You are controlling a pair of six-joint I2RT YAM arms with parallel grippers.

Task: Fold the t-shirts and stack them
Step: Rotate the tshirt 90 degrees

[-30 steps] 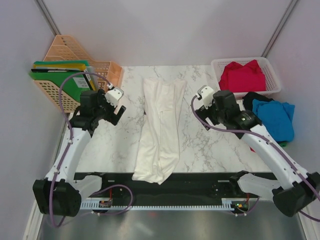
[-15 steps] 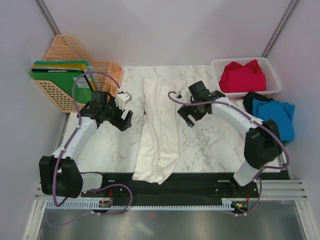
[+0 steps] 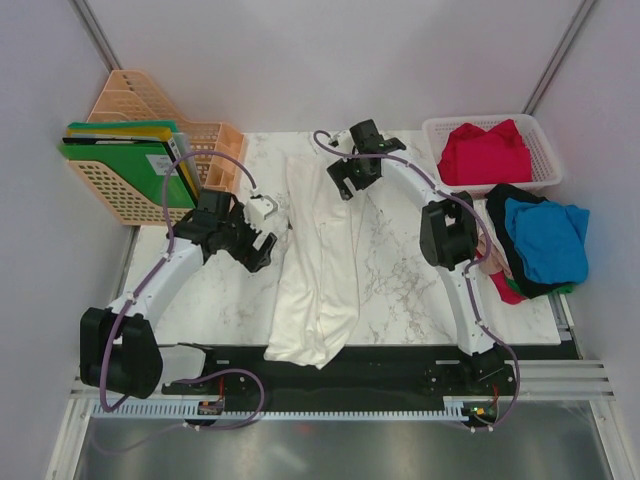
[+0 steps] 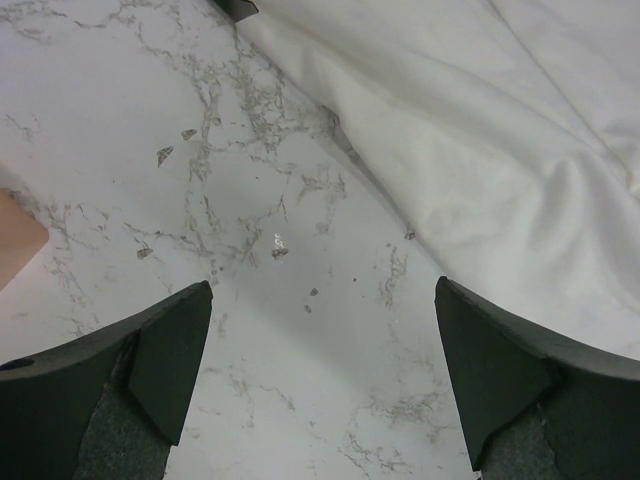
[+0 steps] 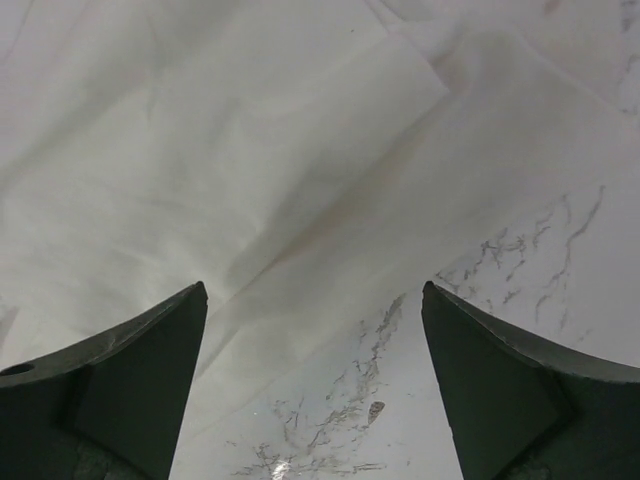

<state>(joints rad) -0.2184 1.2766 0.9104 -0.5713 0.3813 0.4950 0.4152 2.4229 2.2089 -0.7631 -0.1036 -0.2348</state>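
white t-shirt [image 3: 320, 262] lies as a long strip down the middle of the table [image 3: 410, 290], left gripper [image 3: 268, 243] just beside its left edge, right gripper [image 3: 352, 186] over its far right edge, both wide open and empty; lengthwise fold looks done, next probably needs pinching the far end and folding it near.
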